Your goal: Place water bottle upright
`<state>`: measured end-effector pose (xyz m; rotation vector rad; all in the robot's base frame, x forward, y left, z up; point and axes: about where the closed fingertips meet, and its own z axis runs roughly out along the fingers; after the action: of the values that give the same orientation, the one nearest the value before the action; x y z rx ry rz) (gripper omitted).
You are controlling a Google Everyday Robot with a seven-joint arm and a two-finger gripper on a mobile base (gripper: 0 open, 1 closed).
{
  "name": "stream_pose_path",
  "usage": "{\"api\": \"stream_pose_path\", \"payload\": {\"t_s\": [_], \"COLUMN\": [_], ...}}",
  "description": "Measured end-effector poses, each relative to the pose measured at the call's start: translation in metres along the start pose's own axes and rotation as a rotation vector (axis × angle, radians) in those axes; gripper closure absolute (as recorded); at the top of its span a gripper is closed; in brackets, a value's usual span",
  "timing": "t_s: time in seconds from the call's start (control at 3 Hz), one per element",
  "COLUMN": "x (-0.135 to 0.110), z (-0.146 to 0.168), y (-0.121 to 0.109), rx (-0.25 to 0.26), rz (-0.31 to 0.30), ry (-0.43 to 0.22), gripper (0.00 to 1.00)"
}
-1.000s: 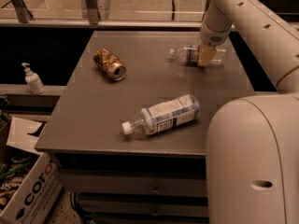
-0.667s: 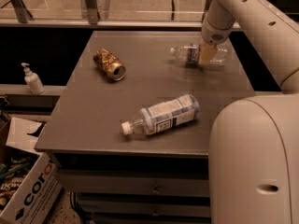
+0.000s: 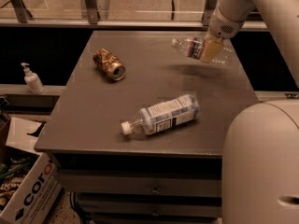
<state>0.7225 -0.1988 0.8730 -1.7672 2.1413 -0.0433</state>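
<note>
In the camera view, your gripper (image 3: 211,51) is over the far right of the grey table (image 3: 84,120), its fingers clamped across the small slim clear ribbed plastic water bottle (image 3: 190,47). The bottle hangs clear of the tabletop, nearly level, white cap pointing left. A crushed gold can (image 3: 109,65) and a larger white-and-blue labelled bottle (image 3: 163,115) lie on the table.

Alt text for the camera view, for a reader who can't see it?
The robot's two-finger gripper, at the far right of a grey table, holds a small clear ribbed plastic water bottle above the top, tilted, white cap pointing left. A larger blue-and-white-labelled bottle and a crushed gold can lie on the table.
</note>
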Motion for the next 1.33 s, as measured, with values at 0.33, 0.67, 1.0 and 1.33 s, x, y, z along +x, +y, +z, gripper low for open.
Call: {"api": "stream_pose_path", "payload": {"t_s": [0.33,0.67,1.0,1.33], "x": [-0.014,-0.033,-0.056,-0.084], "z": [-0.019,-0.036,-0.047,-0.047], "y": [0.013,0.023,0.032,0.042], "rx": [-0.027,-0.037,-0.049,-0.053], "rz": [0.034,0.058,0.08,0.108], "ry": [-0.128,-0.288,-0.446,-0.617], "gripper": [1.0,1.0,1.0,1.0]}}
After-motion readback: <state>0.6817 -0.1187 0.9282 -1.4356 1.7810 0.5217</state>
